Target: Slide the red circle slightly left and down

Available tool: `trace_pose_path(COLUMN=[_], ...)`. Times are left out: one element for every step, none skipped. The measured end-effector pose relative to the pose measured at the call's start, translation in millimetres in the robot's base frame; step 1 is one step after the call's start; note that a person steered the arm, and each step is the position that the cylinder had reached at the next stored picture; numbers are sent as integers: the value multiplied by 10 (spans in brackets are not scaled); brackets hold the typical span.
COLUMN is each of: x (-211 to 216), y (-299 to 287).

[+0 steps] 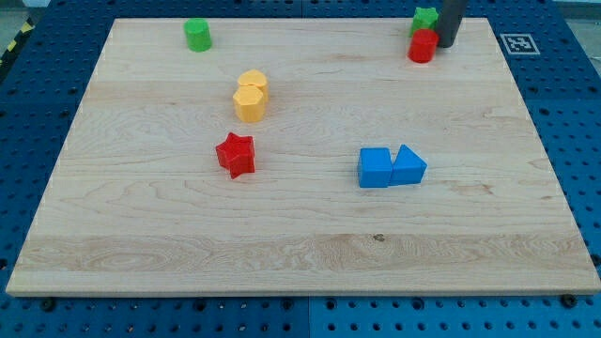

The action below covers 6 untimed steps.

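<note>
The red circle [423,46] stands near the view's top right on the wooden board [300,235]. A green block [425,19] touches it just above. My tip [447,44] is the lower end of the dark rod, right against the red circle's right side. A red star [236,155] lies left of the board's middle.
A green cylinder [197,35] stands at the top left. Two yellow blocks [251,96] sit together above the red star. A blue cube [375,168] and a blue triangle [408,165] touch each other right of the middle. A marker tag [516,43] is at the top right corner.
</note>
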<state>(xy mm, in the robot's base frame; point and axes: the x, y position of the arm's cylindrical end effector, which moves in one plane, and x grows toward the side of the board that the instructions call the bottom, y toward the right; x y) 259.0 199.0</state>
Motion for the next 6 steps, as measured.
trace_pose_path(x=[28, 28, 28, 28, 35, 237], y=[-236, -345, -421, -662, -827, -909])
